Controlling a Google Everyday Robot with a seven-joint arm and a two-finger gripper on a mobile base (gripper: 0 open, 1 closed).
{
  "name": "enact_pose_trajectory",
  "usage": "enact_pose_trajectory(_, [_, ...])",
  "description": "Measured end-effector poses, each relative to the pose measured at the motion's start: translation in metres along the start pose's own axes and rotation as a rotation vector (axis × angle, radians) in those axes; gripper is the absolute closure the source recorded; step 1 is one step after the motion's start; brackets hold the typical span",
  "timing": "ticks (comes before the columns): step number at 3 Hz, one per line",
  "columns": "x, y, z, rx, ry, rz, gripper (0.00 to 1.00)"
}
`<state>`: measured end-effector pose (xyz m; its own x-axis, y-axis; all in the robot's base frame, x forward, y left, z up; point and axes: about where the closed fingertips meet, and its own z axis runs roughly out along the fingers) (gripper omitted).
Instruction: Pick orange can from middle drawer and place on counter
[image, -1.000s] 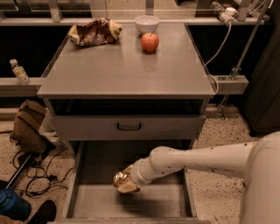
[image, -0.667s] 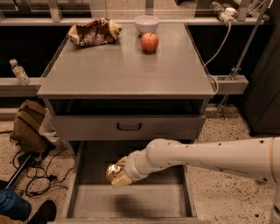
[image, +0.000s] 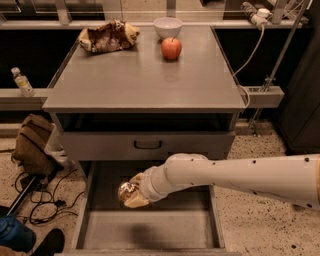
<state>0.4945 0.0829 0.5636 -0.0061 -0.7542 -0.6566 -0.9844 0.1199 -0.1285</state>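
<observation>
The orange can (image: 126, 191), shiny gold-orange, is held in my gripper (image: 131, 195) above the left half of the open middle drawer (image: 150, 227). The can is clear of the drawer's bare grey floor; a shadow lies below it. My white arm (image: 235, 175) reaches in from the right across the drawer. The gripper is shut on the can. The counter (image: 145, 75) is the broad grey top of the cabinet, higher in the view.
On the counter's far edge lie a brown and yellow snack bag (image: 107, 36), a white bowl (image: 167, 26) and a red apple (image: 171, 48). A closed drawer front with a black handle (image: 147, 145) sits above the open drawer. Bags and cables lie on the floor at left.
My gripper has lifted the orange can up off the drawer floor and moved it slightly left. The arm has risen with it.
</observation>
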Motion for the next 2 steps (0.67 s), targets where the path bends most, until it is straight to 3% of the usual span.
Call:
enact_pose_trajectory(1, [-0.016,-0.002,-0.007,0.012,0.006,-0.029,1.0])
enact_pose_trajectory(2, [-0.072,-0.002,-0.041,0.066,-0.008,-0.117,1.0])
